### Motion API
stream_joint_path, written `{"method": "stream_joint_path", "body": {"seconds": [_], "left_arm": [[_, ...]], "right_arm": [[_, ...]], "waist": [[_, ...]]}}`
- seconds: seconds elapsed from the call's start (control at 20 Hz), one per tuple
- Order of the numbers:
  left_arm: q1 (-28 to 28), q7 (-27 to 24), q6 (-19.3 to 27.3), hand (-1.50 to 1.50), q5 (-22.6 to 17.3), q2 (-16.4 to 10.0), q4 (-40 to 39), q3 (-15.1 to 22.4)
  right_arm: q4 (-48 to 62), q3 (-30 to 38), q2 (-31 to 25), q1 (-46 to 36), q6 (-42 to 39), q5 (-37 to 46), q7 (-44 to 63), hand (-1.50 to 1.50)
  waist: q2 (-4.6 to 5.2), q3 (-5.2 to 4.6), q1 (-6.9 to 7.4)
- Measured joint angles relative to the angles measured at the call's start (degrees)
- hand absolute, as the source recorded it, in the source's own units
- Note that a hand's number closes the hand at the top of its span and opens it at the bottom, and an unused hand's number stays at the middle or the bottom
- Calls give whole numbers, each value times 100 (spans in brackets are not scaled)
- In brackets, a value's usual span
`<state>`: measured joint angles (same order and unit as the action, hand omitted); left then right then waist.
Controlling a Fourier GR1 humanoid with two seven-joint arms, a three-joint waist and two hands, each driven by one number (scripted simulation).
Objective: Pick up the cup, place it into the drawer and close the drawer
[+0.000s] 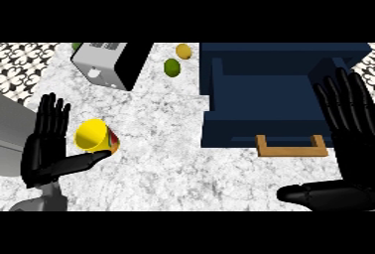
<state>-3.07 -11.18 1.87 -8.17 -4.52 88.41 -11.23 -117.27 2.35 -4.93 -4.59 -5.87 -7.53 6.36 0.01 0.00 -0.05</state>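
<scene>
A yellow cup (93, 135) with a red and green band stands upright on the marble counter at the left, its mouth facing up. My left hand (45, 149) stands just left of it, fingers straight up, thumb tip touching the cup's lower side. The dark blue drawer (253, 92) is pulled open at the right, with a wooden handle (291, 147) on its front. My right hand (350, 119) is open, fingers up, over the drawer's right edge, its thumb stretched out low at the right.
A white and black toaster (110, 62) stands at the back left. A green lime (171, 67) and a yellow lemon (183, 51) lie behind the drawer's left corner. A grey sink edge (13, 126) shows at far left.
</scene>
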Motion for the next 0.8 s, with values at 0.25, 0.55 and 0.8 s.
{"method": "stream_joint_path", "body": {"seconds": [0.25, 0.55, 0.8], "left_arm": [[-35, -343, -209, -150, -108, -153, -579, -180], [-116, -724, -270, -150, -82, -202, -1250, -232], [-248, -1189, -395, -150, -87, -282, -1984, -315]], "right_arm": [[56, 22, 10, -193, 45, -27, 122, -150], [-63, -53, 32, -154, 38, 18, 195, -150], [-80, -80, 65, -110, 45, 79, 155, -150]], "waist": [[-1, 0, 2], [-1, -1, 0], [-1, -1, -4]]}}
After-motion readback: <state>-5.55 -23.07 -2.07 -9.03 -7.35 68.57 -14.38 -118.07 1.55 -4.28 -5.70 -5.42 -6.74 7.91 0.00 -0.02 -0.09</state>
